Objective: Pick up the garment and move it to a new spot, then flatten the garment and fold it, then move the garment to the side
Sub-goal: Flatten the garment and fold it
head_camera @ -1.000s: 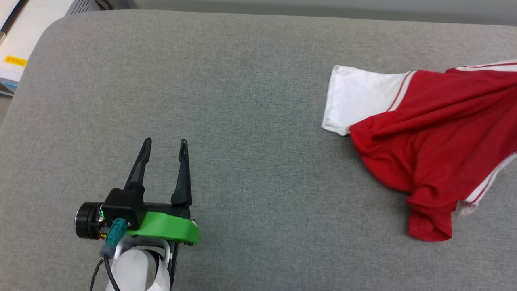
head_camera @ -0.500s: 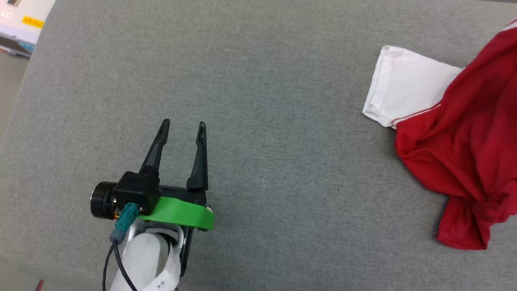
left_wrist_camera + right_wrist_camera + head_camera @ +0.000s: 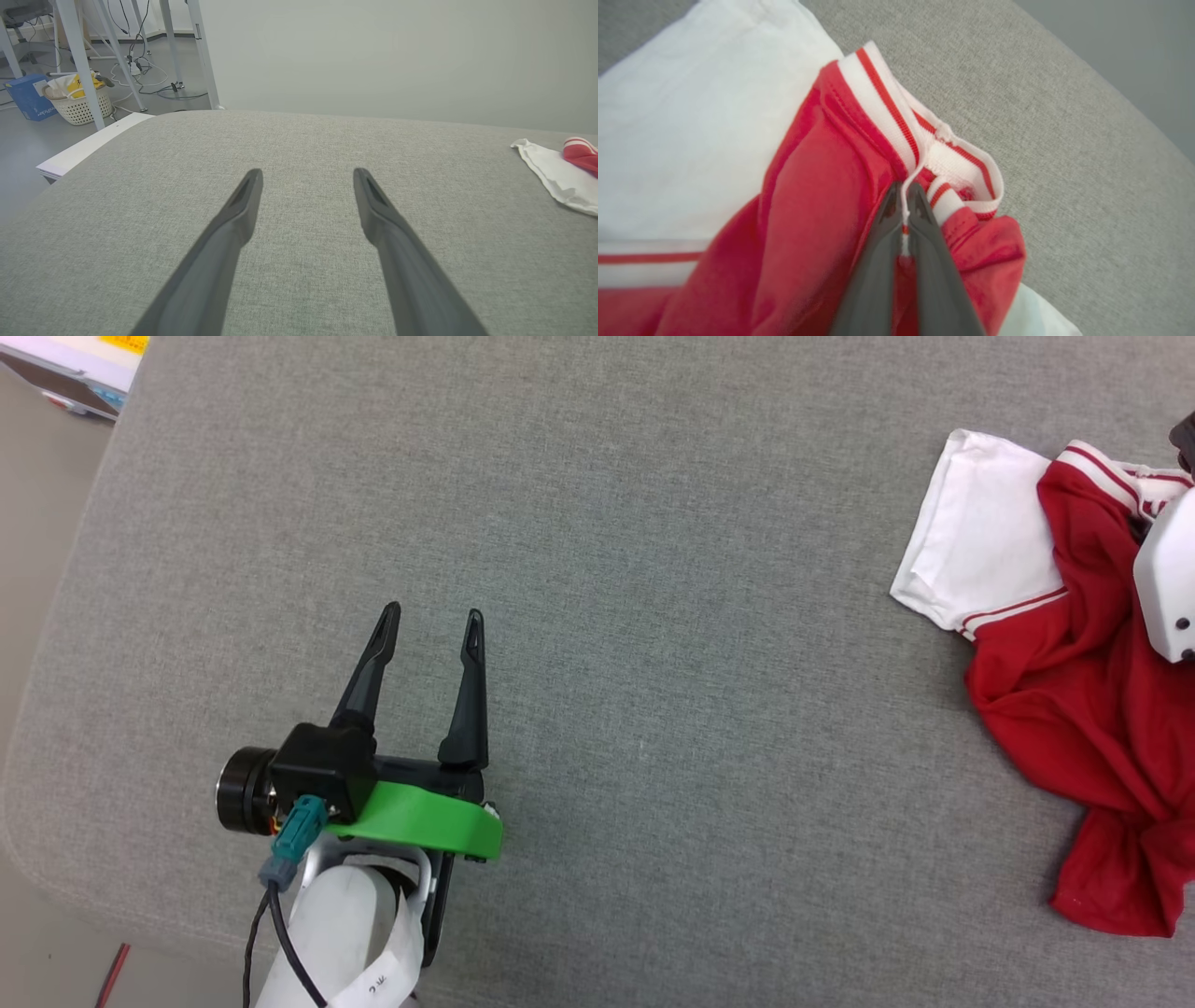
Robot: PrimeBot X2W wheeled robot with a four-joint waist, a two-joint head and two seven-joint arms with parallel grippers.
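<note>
We begin with the grey padded bench [image 3: 653, 523], which takes up nearly the whole head view. Most of its cloth top lies bare, so there is plenty of room for spreading and folding.

The garment [image 3: 1055, 709] sits bunched at the far right of the bench, close to the edge of the head view. Its red body is crumpled into deep folds. One white sleeve [image 3: 980, 551] lies flatter on the bench and points toward the open middle. We judge that the shirt is heaped this way because it has not been laid out.

The pale forearm [image 3: 1167, 588] of the right arm reaches in over the red cloth from the right edge.

The left pincer [image 3: 434, 611] rests low over the near-left part of the bench, well apart from the shirt. Its two fingers are spread wide with nothing between them. We read this as waiting, ready to take a second corner once the cloth arrives.

The right pincer [image 3: 902, 189] is closed tight on the garment. It grips at the striped collar band [image 3: 878, 88], with a thin edge of white trim caught between its tips. A firm seam like that should hold better than loose fabric during the move to a new spot.
</note>
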